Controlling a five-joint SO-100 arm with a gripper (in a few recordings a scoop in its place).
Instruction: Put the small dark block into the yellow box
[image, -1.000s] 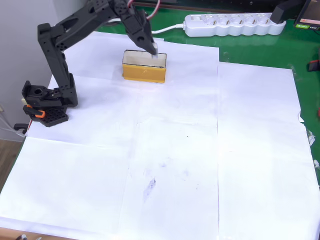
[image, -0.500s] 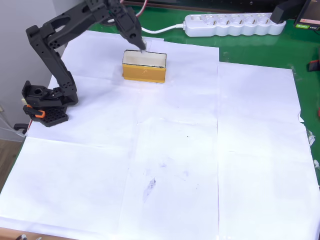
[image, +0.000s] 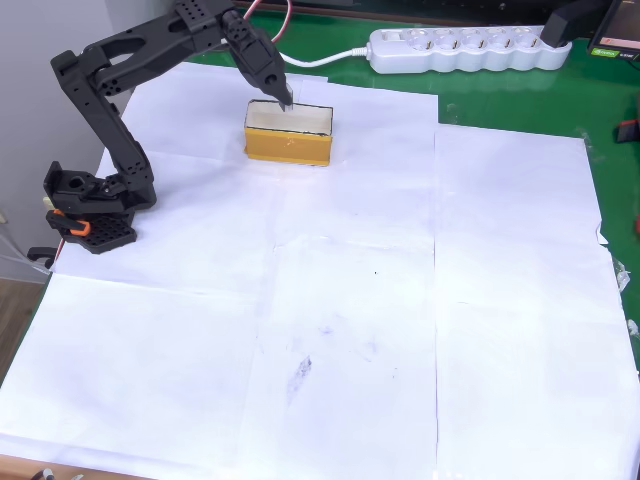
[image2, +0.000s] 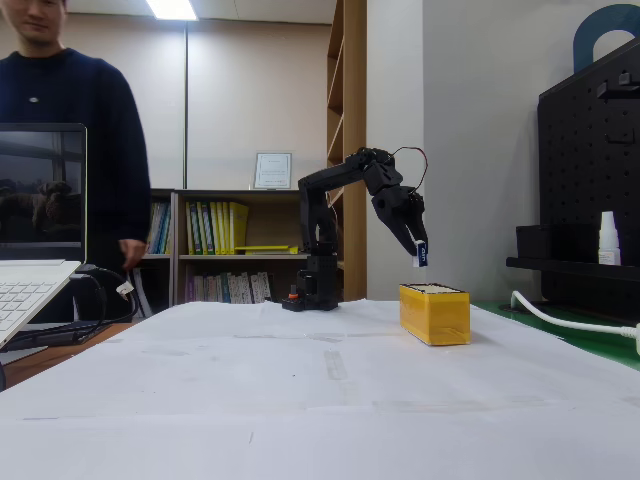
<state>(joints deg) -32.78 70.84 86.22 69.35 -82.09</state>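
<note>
1. The counter (image: 520, 110) had a green top, mostly covered by white paper sheets (image: 400, 330) laid edge to edge; faint grey smudges marked the paper in the near middle of the overhead view.
2. A person (image2: 70, 150) in a dark top stood behind the counter at the left of the fixed view, next to an open laptop (image2: 30, 240).
3. The black arm (image: 110, 110) rose from its base at the left edge of the paper in the overhead view and bent over toward the far side.
4. A long white power strip (image: 470, 48) lay on the bare green surface at the far edge, well apart from the arm's base.
5. The yellow box (image: 289, 132) sat on the paper, open side up, its cream inside showing from above.
6. The claw (image2: 420, 255) pointed downward just above the middle of the box's far edge, clear of the rim in the fixed view.
7. The small dark block (image2: 421, 256) was pinched at the claw's tips, held over the box and not yet inside it; the claw was clenched around it.
</note>
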